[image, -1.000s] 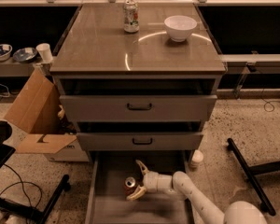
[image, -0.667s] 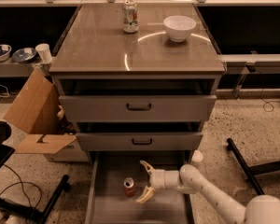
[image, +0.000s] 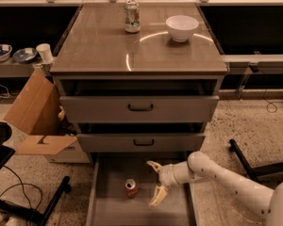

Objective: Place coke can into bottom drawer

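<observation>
The coke can (image: 130,188), small and red with a silver top, stands upright on the grey floor of the open bottom drawer (image: 111,208). My gripper (image: 156,183) is over the drawer just right of the can, apart from it. Its two pale fingers (image: 158,196) are spread wide and hold nothing. The white arm reaches in from the lower right.
A silver-white can (image: 131,16) and a white bowl (image: 181,28) stand on the cabinet top. The two upper drawers (image: 140,108) are slightly pulled out. A cardboard box (image: 40,121) sits left of the cabinet. Black stand legs (image: 243,160) lie on the floor at both sides.
My gripper has drawn back to the right, away from the coke can. The can now stands alone on the drawer floor.
</observation>
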